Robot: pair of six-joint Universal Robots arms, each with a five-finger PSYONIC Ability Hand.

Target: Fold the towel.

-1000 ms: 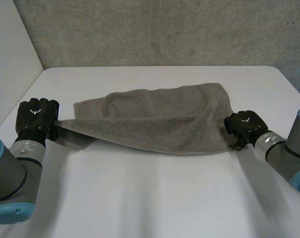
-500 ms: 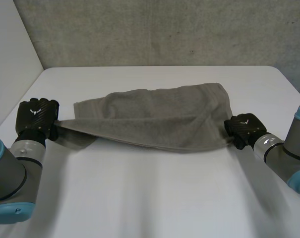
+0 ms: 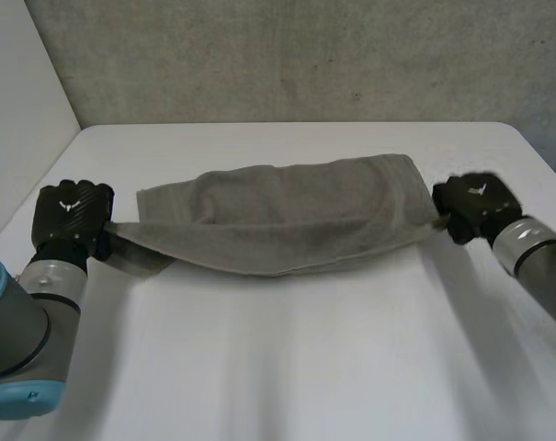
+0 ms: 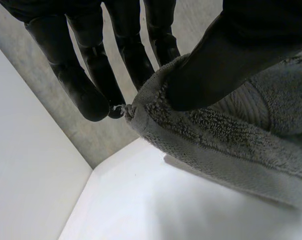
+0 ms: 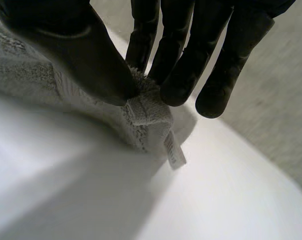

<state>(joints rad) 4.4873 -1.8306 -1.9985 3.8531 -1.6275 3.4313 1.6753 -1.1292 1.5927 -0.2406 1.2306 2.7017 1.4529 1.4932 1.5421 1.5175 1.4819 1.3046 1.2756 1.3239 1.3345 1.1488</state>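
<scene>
A grey towel (image 3: 278, 216) is stretched across the middle of the white table (image 3: 287, 367), sagging between both hands. My left hand (image 3: 69, 214) pinches the towel's near left corner; the left wrist view has the thumb (image 4: 225, 55) pressing the towel (image 4: 225, 140) against the fingers (image 4: 91, 95). My right hand (image 3: 475, 207) pinches the right corner, lifted off the table. In the right wrist view the thumb (image 5: 86, 60) and fingers (image 5: 185, 65) squeeze that corner of the towel (image 5: 141, 112), and a small white label (image 5: 174, 152) hangs below it.
A grey wall (image 3: 287, 55) rises behind the table's far edge, and a white panel (image 3: 20, 110) stands along the left side. Bare table surface lies in front of the towel.
My right hand has closed on the towel's right corner and lifted it up and away from me. The towel's near edge has risen with it. The left hand has stayed put.
</scene>
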